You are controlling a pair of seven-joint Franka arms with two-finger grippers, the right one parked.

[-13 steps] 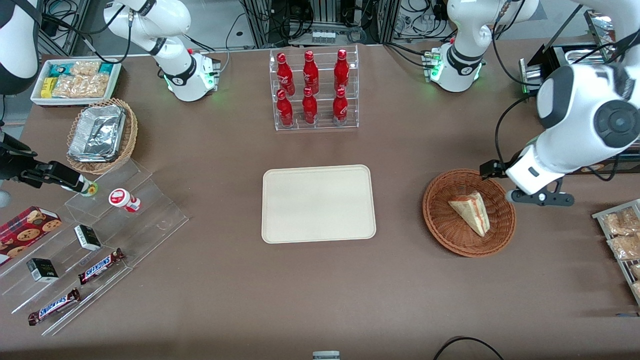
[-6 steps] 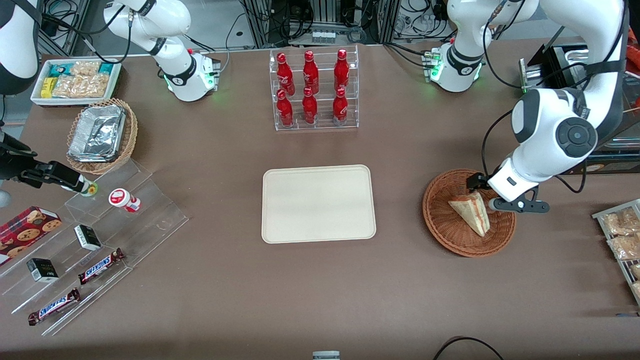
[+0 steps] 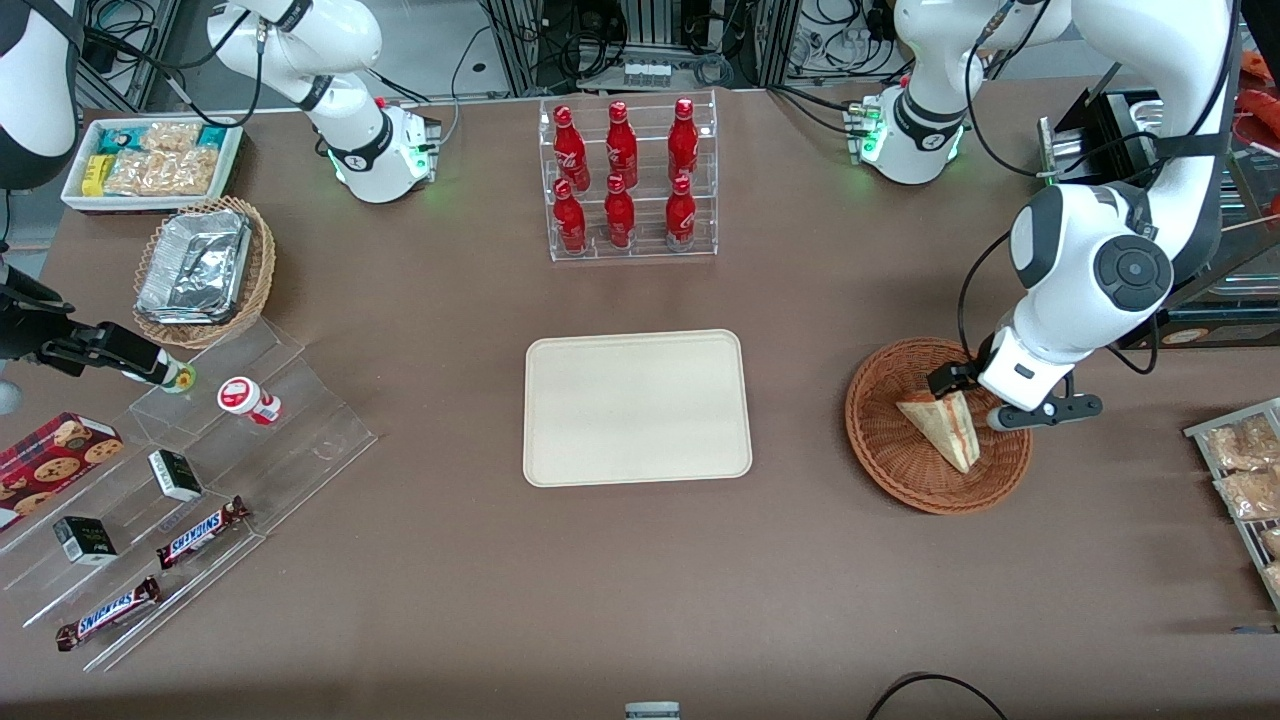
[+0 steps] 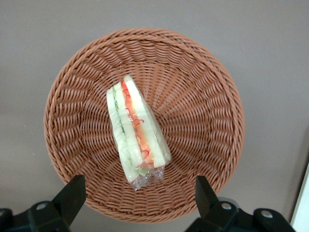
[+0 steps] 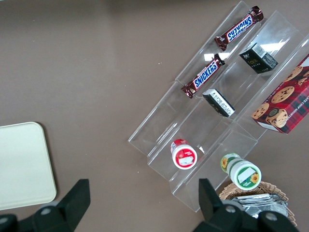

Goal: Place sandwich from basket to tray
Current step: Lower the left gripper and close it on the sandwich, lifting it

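The sandwich (image 3: 942, 428) is a wrapped triangular wedge of white bread with red and green filling. It lies in the round reddish-brown wicker basket (image 3: 885, 440) toward the working arm's end of the table. In the left wrist view the sandwich (image 4: 136, 129) lies in the middle of the basket (image 4: 203, 111). My left gripper (image 3: 972, 397) hangs above the basket, over the sandwich's wide end, open and empty; its fingers (image 4: 72, 195) stand wide apart, clear of the sandwich. The cream-beige tray (image 3: 636, 408) lies bare at the table's middle.
A clear rack of red bottles (image 3: 626, 178) stands farther from the front camera than the tray. A rack of snack packets (image 3: 1243, 480) lies at the working arm's table edge. The foil-lined basket (image 3: 203, 270), the white snack box (image 3: 150, 162) and the stepped acrylic display (image 3: 200, 480) sit toward the parked arm's end.
My left arm has come down over the basket, so the gripper now hangs lower above the sandwich. The sandwich and basket have not moved.
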